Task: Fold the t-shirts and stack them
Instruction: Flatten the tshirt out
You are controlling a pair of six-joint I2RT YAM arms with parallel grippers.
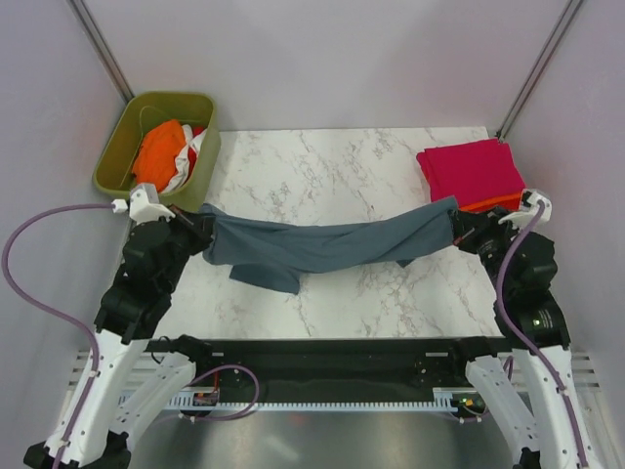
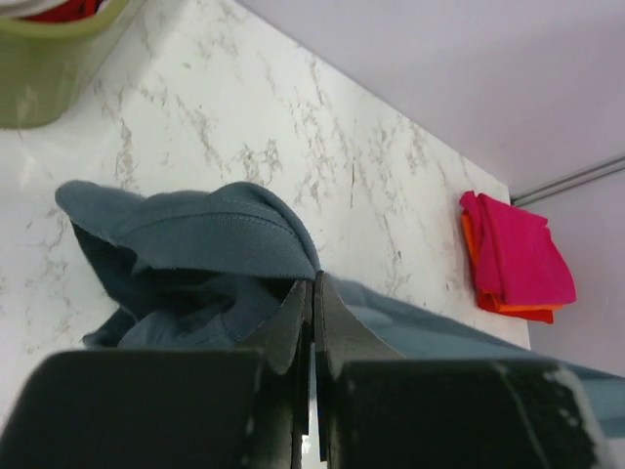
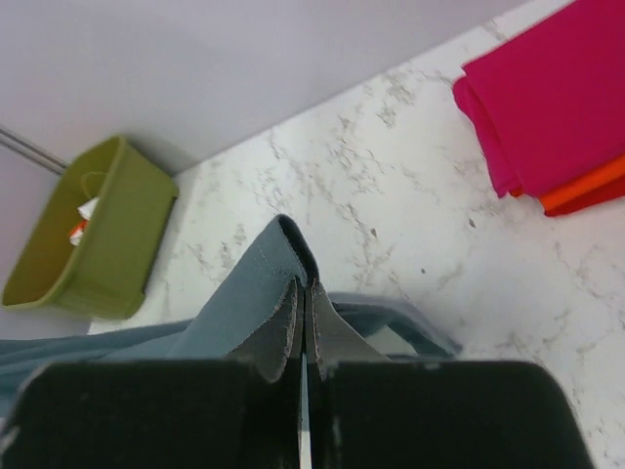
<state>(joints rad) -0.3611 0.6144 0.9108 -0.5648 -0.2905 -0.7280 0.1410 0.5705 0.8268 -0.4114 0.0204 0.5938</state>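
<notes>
Now the left tool (image 2: 313, 298) and the right tool (image 3: 304, 298) are each clamped shut on one end of the blue-grey shirt (image 1: 322, 244), strung between them over the table (image 1: 322, 166), so spreading seems in hand, and next it likely needs laying flat for folding.

- This is a robotics lab test booth.
- A left arm (image 1: 146, 274) and a right arm (image 1: 532, 283), white and black, stand bolted to a metal rail (image 1: 322, 352) at the table's (image 1: 332, 166) near edge.
- Purple cables (image 1: 68, 208) loop loose from the arms.
- Plain pale walls (image 1: 322, 59) enclose the marble-look table on three sides, with bare metal poles (image 1: 103, 49) in the back corners.
</notes>
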